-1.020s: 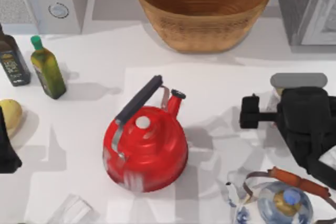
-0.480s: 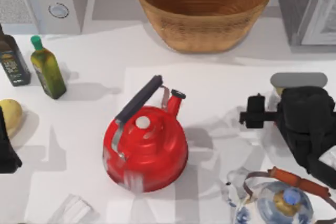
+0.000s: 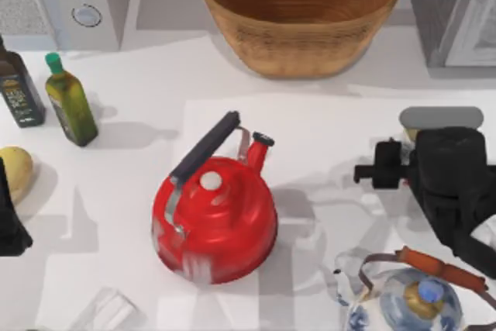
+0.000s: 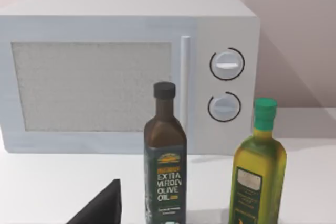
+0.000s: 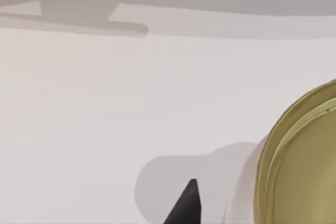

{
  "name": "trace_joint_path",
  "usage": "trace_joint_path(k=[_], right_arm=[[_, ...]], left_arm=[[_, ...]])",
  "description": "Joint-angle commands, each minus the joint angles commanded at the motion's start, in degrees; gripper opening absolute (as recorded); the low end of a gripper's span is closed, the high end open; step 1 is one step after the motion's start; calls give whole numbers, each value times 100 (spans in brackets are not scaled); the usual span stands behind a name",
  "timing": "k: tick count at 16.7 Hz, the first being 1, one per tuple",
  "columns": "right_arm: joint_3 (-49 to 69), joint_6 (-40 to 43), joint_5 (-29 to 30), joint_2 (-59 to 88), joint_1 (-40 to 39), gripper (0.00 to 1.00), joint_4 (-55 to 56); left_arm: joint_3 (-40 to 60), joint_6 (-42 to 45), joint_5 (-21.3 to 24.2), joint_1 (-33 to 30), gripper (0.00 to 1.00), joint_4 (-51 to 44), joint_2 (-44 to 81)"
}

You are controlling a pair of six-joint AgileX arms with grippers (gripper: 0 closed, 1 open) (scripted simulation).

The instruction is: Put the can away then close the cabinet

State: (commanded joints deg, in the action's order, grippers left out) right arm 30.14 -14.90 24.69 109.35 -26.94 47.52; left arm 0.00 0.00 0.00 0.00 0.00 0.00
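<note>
At the far left edge of the top view, the left arm (image 3: pixel 9 218) sits parked low beside a yellowish fruit (image 3: pixel 15 170); I cannot tell whether its gripper is open or closed. Its wrist view faces a white microwave (image 4: pixel 126 72) with a dark oil bottle (image 4: pixel 165 161) and a green-capped oil bottle (image 4: pixel 258 169) standing apart in front of it. In the top view those bottles stand at the left, below the microwave's dials.

In the middle of the frame a red kettle (image 3: pixel 215 218) sits upright on the white table (image 3: pixel 139 191), and a wicker basket (image 3: pixel 301 13) fills the upper centre.

At the right, the right arm's black bulk (image 3: pixel 453 187) hangs over the table, with the cabinet (image 3: pixel 457 13) in the upper right corner and a blue-and-white teapot (image 3: pixel 415 300) at the lower right. The can (image 5: pixel 302 161) shows in the right wrist view as a pale-gold rim at the right edge of that frame, very close to the camera; in the top view it lies under the right arm. One dark fingertip (image 5: pixel 186 205) pokes in near it, and the right gripper is closing on the can.

The step in hand looks like closing the right gripper on the can. Next the gripper needs to finish closing on it, then carry it up to the cabinet, clear of the teapot.
</note>
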Motion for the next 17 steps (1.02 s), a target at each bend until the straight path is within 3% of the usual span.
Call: trace_joint_path(k=[11,17], right_arm=[[47,-41,-32,-11,-14,0,-84],[719,-320,-319,-878,74,0,-1722]], left_arm=[[0,0,0,0,100,0,0],[0,0,0,0,100,0,0]])
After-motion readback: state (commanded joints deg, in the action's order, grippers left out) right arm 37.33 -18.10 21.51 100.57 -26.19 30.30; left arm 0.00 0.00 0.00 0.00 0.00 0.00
